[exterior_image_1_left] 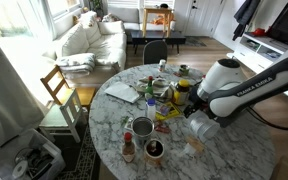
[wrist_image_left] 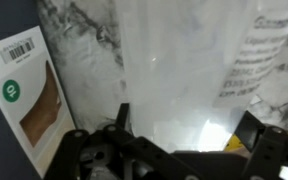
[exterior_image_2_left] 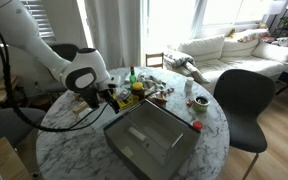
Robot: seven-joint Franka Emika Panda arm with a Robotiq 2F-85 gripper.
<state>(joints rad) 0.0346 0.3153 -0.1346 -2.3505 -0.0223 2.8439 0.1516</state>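
Observation:
My gripper [exterior_image_1_left: 190, 107] hangs low over a round marble table [exterior_image_1_left: 234, 150], beside yellow packets [exterior_image_1_left: 165, 113]. In the other exterior view the gripper [exterior_image_2_left: 111, 97] is at the far-left corner of a large grey plastic bin [exterior_image_2_left: 149, 138]. In the wrist view the gripper [wrist_image_left: 184, 125] has its fingers spread wide, with translucent clear plastic [wrist_image_left: 174, 70] between and ahead of them. I cannot tell whether the fingers touch it. A white box with a barcode [wrist_image_left: 24, 95] lies to the left, and printed paper [wrist_image_left: 269, 60] to the right.
Bottles, jars and cups crowd the table's middle [exterior_image_1_left: 159, 90]. A small bottle [exterior_image_1_left: 129, 150], a can [exterior_image_1_left: 142, 128] and a dark cup [exterior_image_1_left: 154, 150] stand near its edge. A black chair [exterior_image_2_left: 244, 95], a wooden chair [exterior_image_1_left: 59, 85] and a sofa [exterior_image_1_left: 89, 40] surround it.

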